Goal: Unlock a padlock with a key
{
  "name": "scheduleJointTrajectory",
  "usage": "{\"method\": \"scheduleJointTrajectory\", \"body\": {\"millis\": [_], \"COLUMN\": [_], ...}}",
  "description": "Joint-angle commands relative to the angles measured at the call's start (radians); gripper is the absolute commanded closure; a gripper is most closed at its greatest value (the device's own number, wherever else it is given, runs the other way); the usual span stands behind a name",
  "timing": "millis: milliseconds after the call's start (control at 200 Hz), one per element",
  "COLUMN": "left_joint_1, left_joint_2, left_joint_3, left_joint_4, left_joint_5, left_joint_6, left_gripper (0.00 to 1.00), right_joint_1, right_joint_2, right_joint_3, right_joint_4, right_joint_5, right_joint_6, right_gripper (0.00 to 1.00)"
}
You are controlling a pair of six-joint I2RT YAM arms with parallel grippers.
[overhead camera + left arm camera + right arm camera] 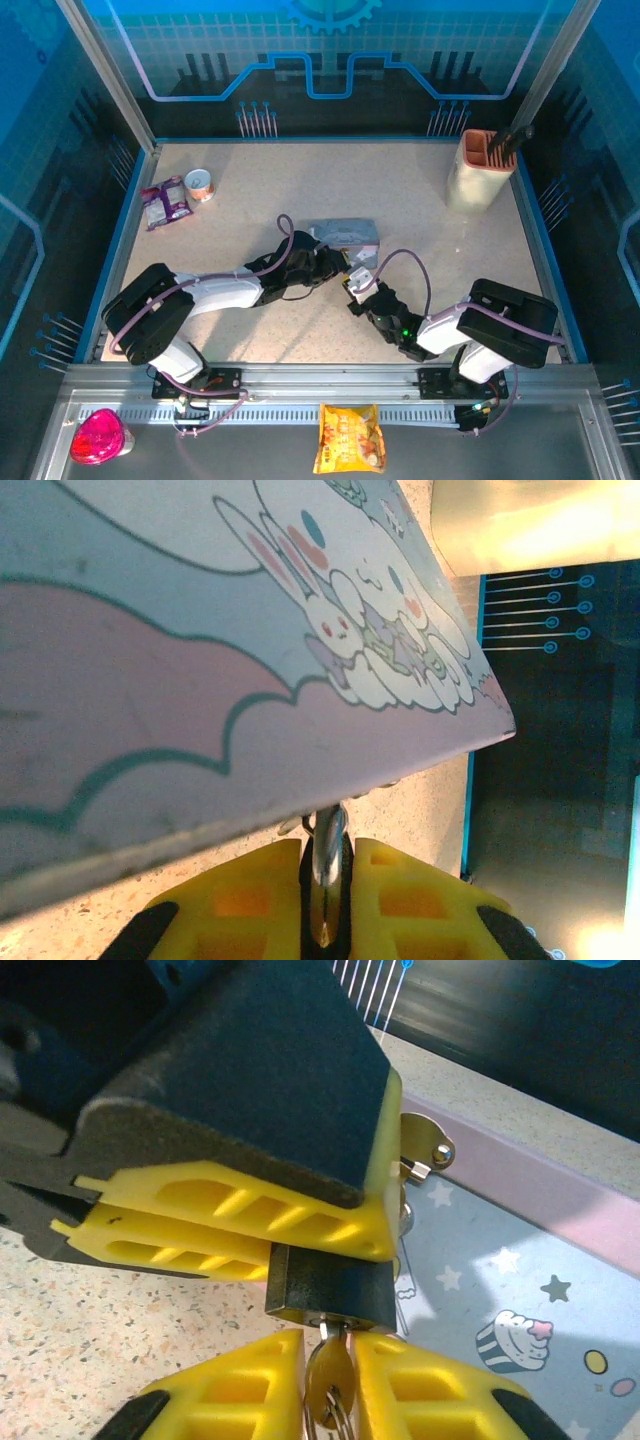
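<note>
With the left hand [325, 890] clamped on the padlock [330, 1285] and the right hand [328, 1350] pinching the inserted key [328, 1388], twist squarely, without tugging sideways.

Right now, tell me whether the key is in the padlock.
Yes, the key pinched in the right gripper enters the keyhole of the padlock.
</note>
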Motion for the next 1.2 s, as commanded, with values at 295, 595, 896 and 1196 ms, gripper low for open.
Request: {"method": "scheduleJointTrajectory", "body": {"millis": [295, 595, 896, 1196], "left_joint_1": [-0.018, -0.019, -0.009, 0.043], "left_joint_2": [-0.025, -0.015, 0.004, -0.023], "left_joint_3": [0.010, 0.002, 0.021, 0.019], "left_joint_4": [0.004, -0.008, -0.093, -0.221], "left_joint_5": [0.005, -0.015, -0.041, -0.080], "left_joint_6": [0.032, 0.062, 0.076, 0.106], "left_gripper": [1.00, 1.00, 0.68, 0.45], "right_joint_1": [-0.037, -0.060, -0.060, -0.066], "right_joint_2": [-0.103, -0.177, -0.166, -0.067], "right_joint_3": [0.010, 0.001, -0.002, -0.020], "right_joint_4": [-0.039, -0.166, -0.240, -0.169], "right_joint_5": [-0.097, -0.221, -0.249, -0.263], "right_joint_6": [0.182, 0.442, 0.614, 0.724], "right_gripper": [0.99, 1.00, 1.00, 1.00]}}
